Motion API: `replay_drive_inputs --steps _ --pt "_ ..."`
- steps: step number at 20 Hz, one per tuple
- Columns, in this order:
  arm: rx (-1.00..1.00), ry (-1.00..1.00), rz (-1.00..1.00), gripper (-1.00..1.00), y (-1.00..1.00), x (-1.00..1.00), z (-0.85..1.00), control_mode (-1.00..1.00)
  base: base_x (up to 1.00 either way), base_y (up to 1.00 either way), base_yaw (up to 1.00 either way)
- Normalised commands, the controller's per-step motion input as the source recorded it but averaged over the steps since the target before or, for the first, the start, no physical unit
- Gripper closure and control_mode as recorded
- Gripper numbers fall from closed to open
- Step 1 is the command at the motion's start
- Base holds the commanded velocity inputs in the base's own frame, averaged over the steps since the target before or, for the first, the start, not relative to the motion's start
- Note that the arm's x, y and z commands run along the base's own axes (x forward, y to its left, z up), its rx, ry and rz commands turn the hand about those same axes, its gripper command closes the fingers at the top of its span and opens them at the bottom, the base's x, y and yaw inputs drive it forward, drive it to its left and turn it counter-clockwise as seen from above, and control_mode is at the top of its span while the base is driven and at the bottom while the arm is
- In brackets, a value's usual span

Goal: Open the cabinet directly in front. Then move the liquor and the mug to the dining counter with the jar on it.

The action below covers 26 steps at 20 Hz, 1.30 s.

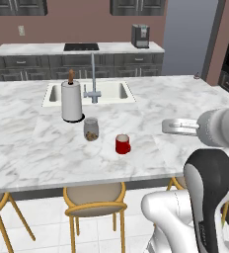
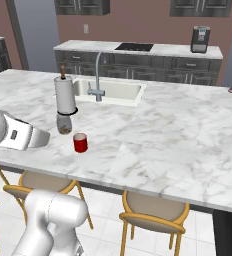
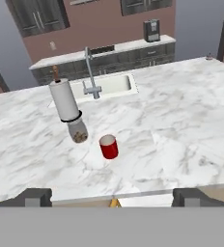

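The tool (image 3: 112, 197) hangs just off the near edge of the counter (image 1: 185, 94), its two dark fingertips (image 3: 34, 197) set wide apart with nothing between them, so it stands open and empty. In the left base view the arm's wrist lies out over the right part of the marble top, well to the right of the things standing there; in the right base view it sits at the left edge, near the counter's front. Yellow-legged stools (image 1: 94, 200) are tucked under the near edge. Ahead of the tool, a little way in from that edge, the mug (image 3: 108, 146) stands upright on the marble, apart from the fingertips and roughly in line with the gap between them; it is red with a pale inside (image 1: 122, 144) (image 2: 80, 142). Just beyond it and slightly to the left stands the jar (image 1: 91, 129), clear glass with brownish contents, near the mug but not touching it. Close behind the jar rises the white paper towel roll (image 1: 71, 101) on its dark base. Farther back are the inset sink (image 1: 116, 91) and the faucet (image 1: 93, 79). Well beyond the island, against the reddish wall, runs a second worktop with a cooktop (image 1: 81, 47) and a dark coffee machine (image 1: 140, 35).
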Motion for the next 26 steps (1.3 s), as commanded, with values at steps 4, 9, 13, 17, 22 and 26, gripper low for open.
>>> replay_drive_inputs --steps 4,9,13,17,22,26 --pt "0.00 -0.06 0.00 -1.00 0.00 -0.04 0.01 -1.00 0.00 0.00 0.00" --pt "0.00 -0.04 0.00 -1.00 0.00 -0.04 0.00 -1.00 0.00 0.00 0.00" --pt "0.00 0.00 0.00 -1.00 0.00 0.00 0.00 1.00 -0.40 0.02 -0.06" --pt "0.00 0.00 0.00 -1.00 0.00 0.00 0.00 1.00 -0.69 0.27 -0.53" --pt "0.00 0.00 0.00 -1.00 0.00 0.00 0.00 1.00 -0.53 0.49 -0.77" --pt "0.00 0.00 0.00 -1.00 0.00 0.00 0.00 1.00 -0.12 0.11 -0.99"
